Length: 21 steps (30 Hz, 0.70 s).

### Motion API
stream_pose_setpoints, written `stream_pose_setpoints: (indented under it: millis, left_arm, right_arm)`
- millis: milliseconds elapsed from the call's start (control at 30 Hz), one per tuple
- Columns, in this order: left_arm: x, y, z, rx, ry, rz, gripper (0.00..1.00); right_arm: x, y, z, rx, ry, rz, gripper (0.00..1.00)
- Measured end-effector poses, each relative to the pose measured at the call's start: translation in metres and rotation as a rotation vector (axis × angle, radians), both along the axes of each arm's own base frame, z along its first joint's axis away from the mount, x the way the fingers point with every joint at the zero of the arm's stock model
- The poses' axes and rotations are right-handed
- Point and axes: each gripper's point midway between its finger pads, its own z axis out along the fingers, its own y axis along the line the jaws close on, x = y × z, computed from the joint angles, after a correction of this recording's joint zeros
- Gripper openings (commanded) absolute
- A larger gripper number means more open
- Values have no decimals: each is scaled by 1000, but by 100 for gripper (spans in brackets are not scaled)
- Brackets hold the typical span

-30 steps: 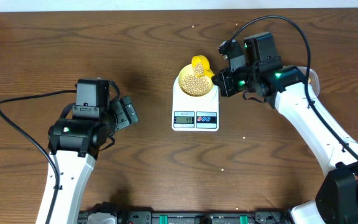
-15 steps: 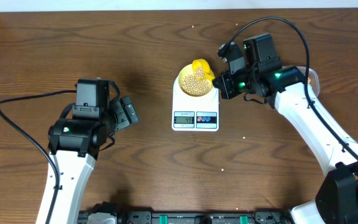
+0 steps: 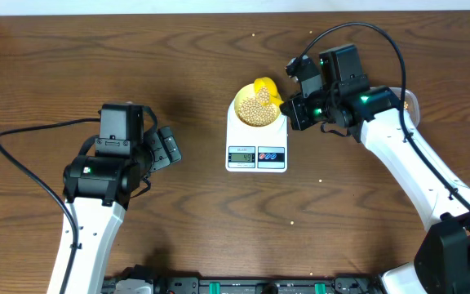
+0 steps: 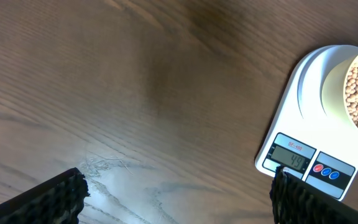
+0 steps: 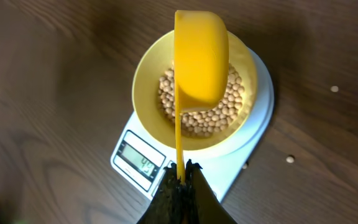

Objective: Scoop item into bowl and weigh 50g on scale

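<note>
The pale-yellow bowl [image 3: 255,109] sits on the white scale [image 3: 256,145], holding many tan beans [image 5: 204,106]. The scale also shows in the right wrist view [image 5: 253,140], and its display [image 5: 139,163] reads about 49. My right gripper [image 5: 181,176] is shut on the handle of the bright yellow scoop [image 5: 201,59], which is tipped over the bowl [image 5: 151,106]; in the overhead view the scoop [image 3: 265,87] is at the bowl's far right rim. My left gripper [image 4: 176,193] is open and empty over bare table left of the scale [image 4: 316,124].
A few stray beans [image 5: 290,158] lie on the brown wooden table [image 3: 178,212] around the scale. A cable [image 3: 31,139] runs across the table at the left arm.
The scoop and right gripper shifted slightly one second ago, then held still. The left arm has not moved.
</note>
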Motion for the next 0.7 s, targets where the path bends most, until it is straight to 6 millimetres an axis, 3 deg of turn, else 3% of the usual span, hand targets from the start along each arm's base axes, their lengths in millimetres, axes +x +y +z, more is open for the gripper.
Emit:
stream_pose_setpoints:
  millis: [700]
  left_arm:
    - [0, 0, 0, 0, 0, 0, 96]
  right_arm:
    - [-1, -1, -1, -12, -1, 3, 1]
